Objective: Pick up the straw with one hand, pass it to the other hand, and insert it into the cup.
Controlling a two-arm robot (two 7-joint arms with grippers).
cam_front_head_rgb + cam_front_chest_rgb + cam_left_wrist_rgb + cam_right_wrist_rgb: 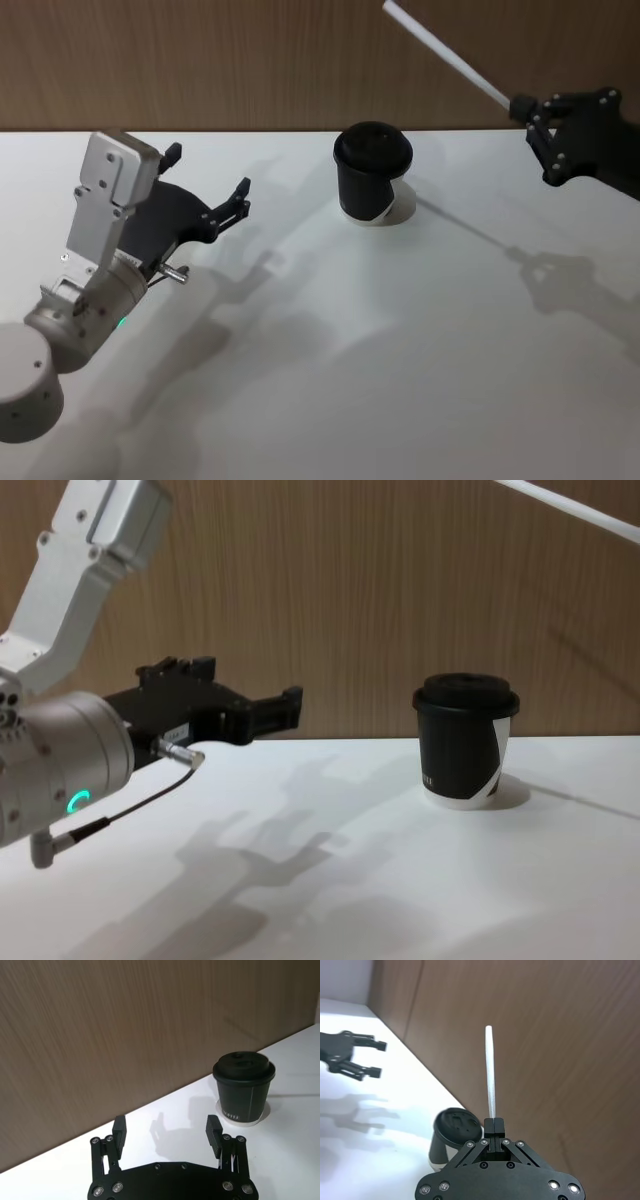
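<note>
**While the straw is aloft, set up the handover**

Since the right gripper [520, 105] pinches the straw [445, 55] at its lower end, held high and tilted, to the right of the cup [372, 170], the pass is the step in hand. The left gripper [210, 172] hovers left of the cup, fingers spread. Better to bring the free length squarely between those fingers, and release only once they have closed.

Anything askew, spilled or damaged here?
Nothing stands out. The cup stands upright, lid on, nothing spilled. The right gripper holds the straw, unbent, in the air; the left gripper is open beside the cup.
</note>
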